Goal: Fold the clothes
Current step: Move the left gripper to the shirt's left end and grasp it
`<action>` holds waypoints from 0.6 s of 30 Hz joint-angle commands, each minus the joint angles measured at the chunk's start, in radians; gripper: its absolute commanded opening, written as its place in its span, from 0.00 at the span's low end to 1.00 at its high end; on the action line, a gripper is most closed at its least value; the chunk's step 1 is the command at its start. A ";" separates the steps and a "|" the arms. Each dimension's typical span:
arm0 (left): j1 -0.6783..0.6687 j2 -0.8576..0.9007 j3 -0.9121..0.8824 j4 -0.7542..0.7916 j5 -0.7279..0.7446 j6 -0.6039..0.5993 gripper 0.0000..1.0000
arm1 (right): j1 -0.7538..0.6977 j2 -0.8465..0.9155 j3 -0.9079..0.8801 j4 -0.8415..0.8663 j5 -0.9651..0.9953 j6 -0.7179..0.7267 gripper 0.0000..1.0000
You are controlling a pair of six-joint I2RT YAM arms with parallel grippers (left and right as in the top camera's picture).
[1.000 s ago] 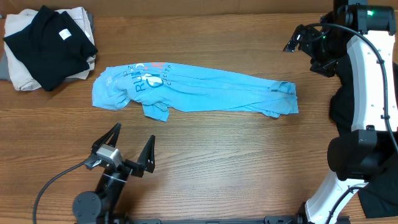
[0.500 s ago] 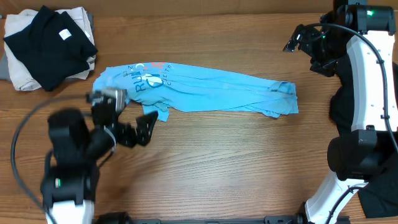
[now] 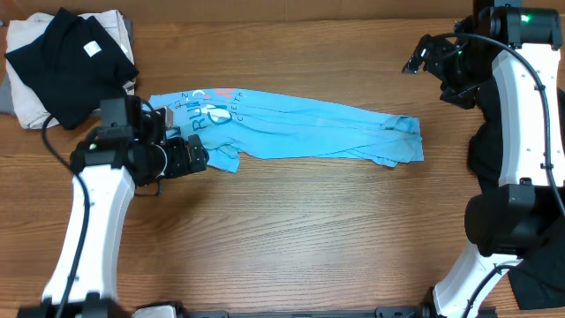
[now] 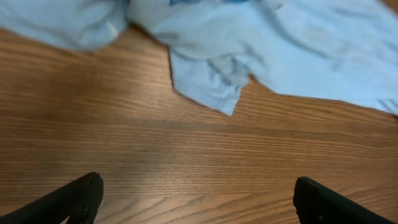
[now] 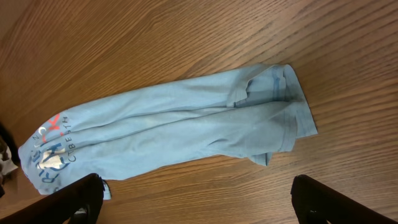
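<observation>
Brown wood grain ran across the worktop (image 3: 291, 238) nearest the robot, and from the near left corner the white left arm (image 3: 88, 221) reached away toward the cloth. The left end effector (image 3: 196, 157) hung well above the worktop at the near edge of the light blue T-shirt (image 3: 300, 128), just beside a small flap of fabric (image 4: 211, 81) that stuck out toward the robot. In the left wrist view its two dark fingertips (image 4: 81, 196) stood spread as wide as the frame, with only wood between them and nothing gripped; the flap lay ahead of them, apart from both tips. The T-shirt lay on the worktop past the middle, bunched lengthways into a narrow, wrinkled band. Its long axis ran from the robot's left to its right, the right end lying slightly nearer the robot than the left. The left end carried the dark blue lettering (image 3: 210, 113) and a small red mark (image 3: 222, 92), while the right end showed a stitched hem (image 5: 280, 106) folded over on itself. Farther off, at the far left corner, a black garment (image 3: 71, 66) lay on top of a folded beige cloth (image 3: 31, 110), apart from the T-shirt's printed end. At the far right, on the white right arm (image 3: 521, 115), the right end effector (image 3: 419, 55) hung above the worktop, well apart from the T-shirt's hem end, its fingers likewise fully spread and holding nothing, with the camera on it looking down the band's whole length.
</observation>
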 commanded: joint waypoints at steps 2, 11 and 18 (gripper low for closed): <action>0.002 0.106 0.026 0.014 -0.011 -0.050 1.00 | 0.000 -0.027 0.022 0.002 0.011 -0.006 1.00; -0.121 0.234 0.064 0.043 -0.333 -0.152 1.00 | 0.000 -0.027 0.022 0.002 0.011 -0.006 1.00; -0.201 0.298 0.064 0.199 -0.355 -0.151 1.00 | 0.000 -0.027 0.022 0.002 0.011 -0.006 1.00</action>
